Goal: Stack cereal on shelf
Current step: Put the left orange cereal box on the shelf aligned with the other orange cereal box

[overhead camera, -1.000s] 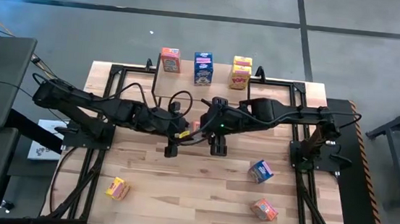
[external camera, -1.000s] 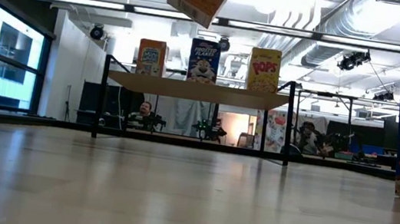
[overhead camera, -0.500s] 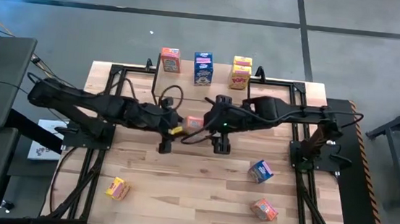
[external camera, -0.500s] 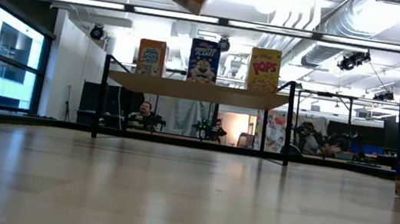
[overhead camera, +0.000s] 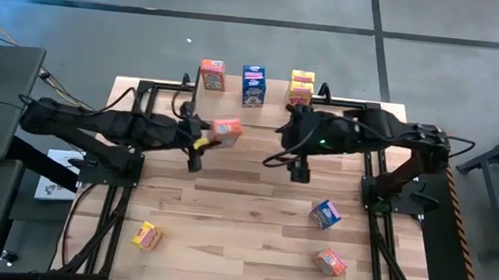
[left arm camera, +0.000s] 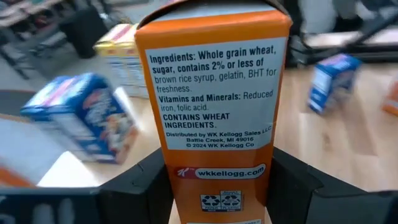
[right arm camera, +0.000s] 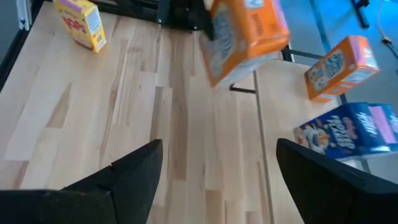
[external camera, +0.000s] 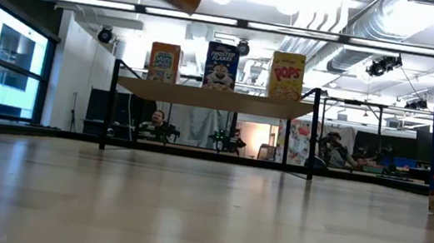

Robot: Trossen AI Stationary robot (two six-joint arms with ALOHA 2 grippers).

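An orange box [overhead camera: 227,131] is gripped in the left gripper [overhead camera: 204,142], raised above the tabletop [overhead camera: 251,231] just in front of the shelf [external camera: 216,98]; the right gripper [overhead camera: 299,167] is held with fingers spread and empty, near the shelf's right end. Five boxes are stood along the shelf: one orange [overhead camera: 212,74], two blue [overhead camera: 253,85], two yellow [overhead camera: 301,89]; three more are left near the tabletop's front edge: yellow [overhead camera: 144,235], blue [overhead camera: 324,214], orange [overhead camera: 330,261].

Bright ceiling strips — blurred wrist views
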